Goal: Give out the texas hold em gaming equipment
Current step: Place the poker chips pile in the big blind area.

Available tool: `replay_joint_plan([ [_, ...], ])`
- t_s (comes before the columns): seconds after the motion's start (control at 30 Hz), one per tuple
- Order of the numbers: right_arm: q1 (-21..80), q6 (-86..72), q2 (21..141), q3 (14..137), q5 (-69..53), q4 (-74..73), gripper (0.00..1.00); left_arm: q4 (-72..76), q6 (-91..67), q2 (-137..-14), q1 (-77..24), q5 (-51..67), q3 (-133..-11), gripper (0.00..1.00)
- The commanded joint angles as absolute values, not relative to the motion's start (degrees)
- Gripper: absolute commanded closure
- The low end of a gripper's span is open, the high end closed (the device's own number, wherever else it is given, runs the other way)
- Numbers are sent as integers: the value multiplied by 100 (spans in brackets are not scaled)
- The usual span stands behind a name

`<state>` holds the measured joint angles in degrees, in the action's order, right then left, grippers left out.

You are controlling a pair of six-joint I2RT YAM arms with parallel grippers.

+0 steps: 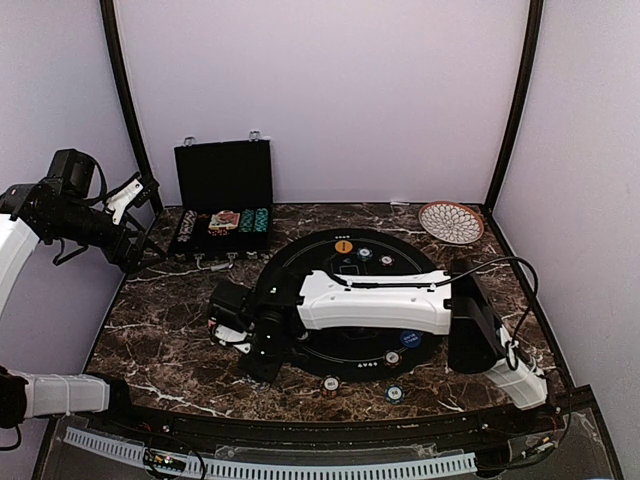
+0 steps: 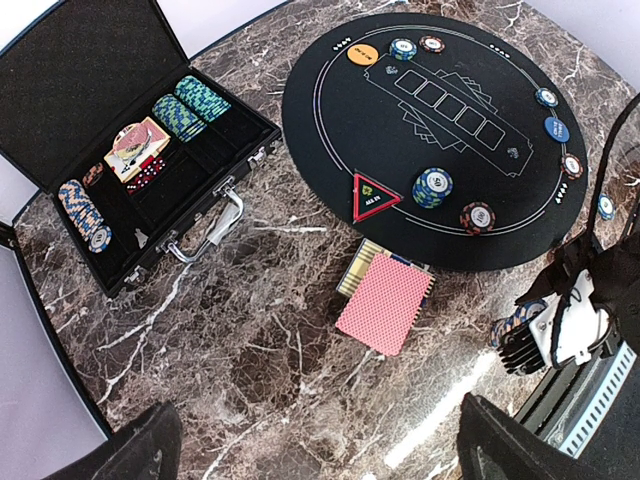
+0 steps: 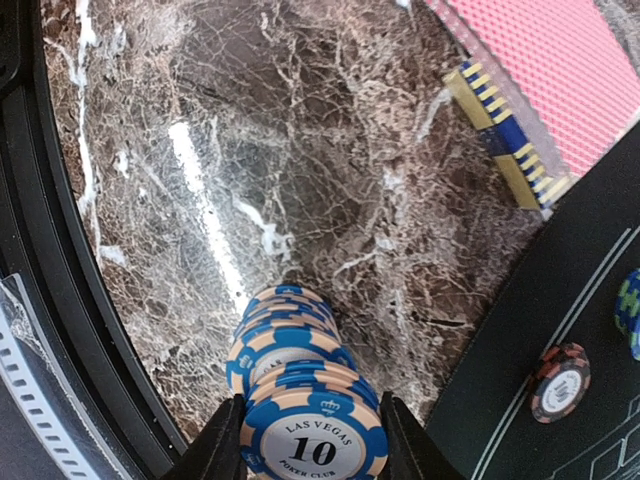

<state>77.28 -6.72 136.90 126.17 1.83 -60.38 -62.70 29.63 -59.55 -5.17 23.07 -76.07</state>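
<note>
The right gripper (image 3: 312,440) is clamping its jaws on a short stack of blue-and-cream poker chips (image 3: 295,370). The jaws are pressing the striped rims from both sides, so the chips are staying together as one column and not sliding apart. The stack is hanging over the bare marble of the table (image 3: 330,150), between the left border of the round black mat (image 3: 560,300) and the table's near edge. I cannot tell whether the lowest chip is touching the marble.

The deck of pinkish-red cards (image 2: 385,300) is lying face down just beside the same border of the mat. It is partly covering a yellow-and-blue box (image 3: 500,140). There it is staying within easy reach for dealing, I am thinking.

Other chips (image 2: 432,187) are sitting along the rim of the mat. An orange disc (image 2: 363,55) is lying at its far side and a blue disc (image 2: 557,129) toward its right side. This is looking like places for players, so the sharing seems to be partly done.

The open black case (image 1: 222,175) is standing at the far left corner of the table and is serving as the supply of chips. The left gripper (image 2: 318,415) is hovering high near that corner with its jaws wide apart and gripping nothing. I am judging that it is leaving the way free for the right arm.
</note>
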Motion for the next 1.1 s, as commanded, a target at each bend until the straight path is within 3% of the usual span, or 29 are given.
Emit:
replay_joint_plan([
  [0.0, 7706, -784, 13111, 12824, 464, -6064, 76, -6346, 3032, -5921, -546, 2350, -7614, 1],
  [0.5, 5620, -1299, 12164, 11462, 1480, -5421, 85, -6339, 3011, -5968, -545, 2402, -7651, 1],
  [0.73, 4710, -1353, 12819, 11792, 1718, -5301, 84, -6299, 2997, -6022, -547, 2468, -7656, 1],
  [1.07, 4223, -1486, 14030, 12618, 1680, -4983, 83, -6224, 2986, -6190, -545, 2463, -7763, 1],
])
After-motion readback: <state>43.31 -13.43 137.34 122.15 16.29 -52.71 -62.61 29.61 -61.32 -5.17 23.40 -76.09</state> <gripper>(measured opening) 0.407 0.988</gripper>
